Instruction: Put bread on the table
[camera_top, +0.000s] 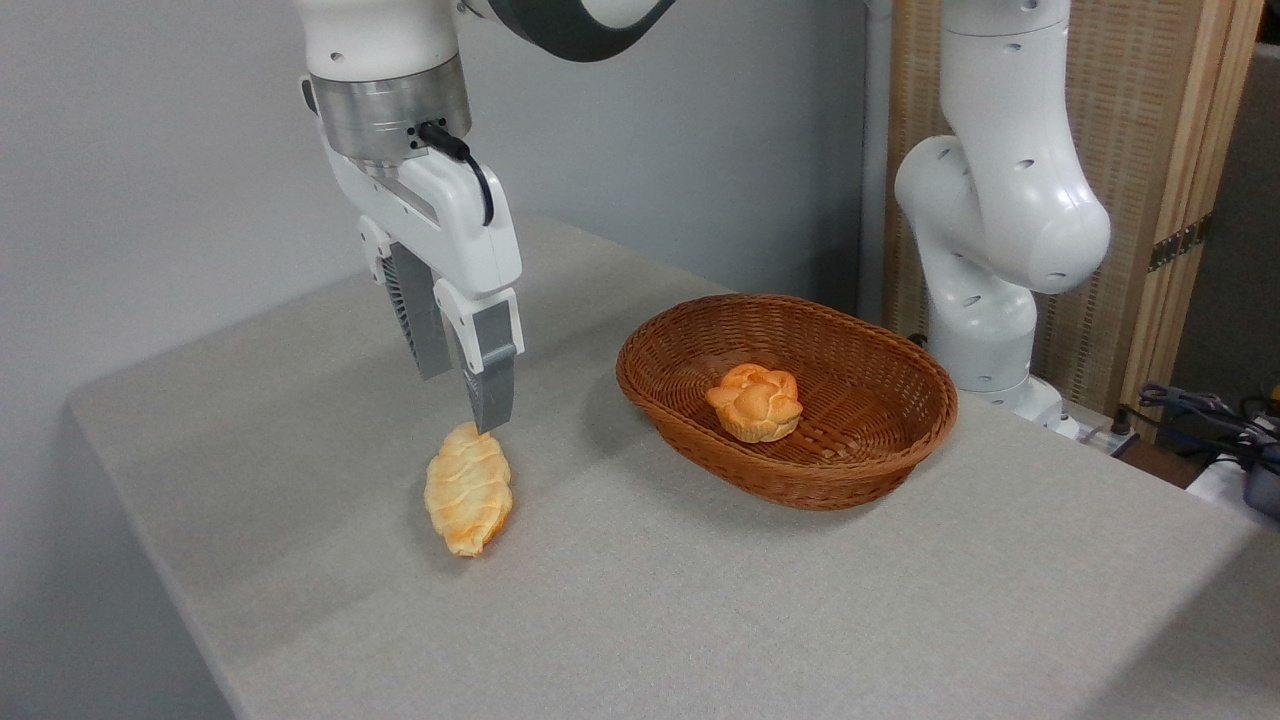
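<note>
Camera: bread (755, 401) in basket (880, 440), pincer (462, 395) elsewhere.

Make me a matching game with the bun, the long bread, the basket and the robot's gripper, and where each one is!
Things:
1. round bun
2. braided loaf
3. wicker basket
4. gripper

Places:
A. lying on the bare table cloth
B. high above the loaf
C. inside the basket
D. standing on the table, right of the loaf

Pairs: 1-C, 2-A, 3-D, 4-B
</note>
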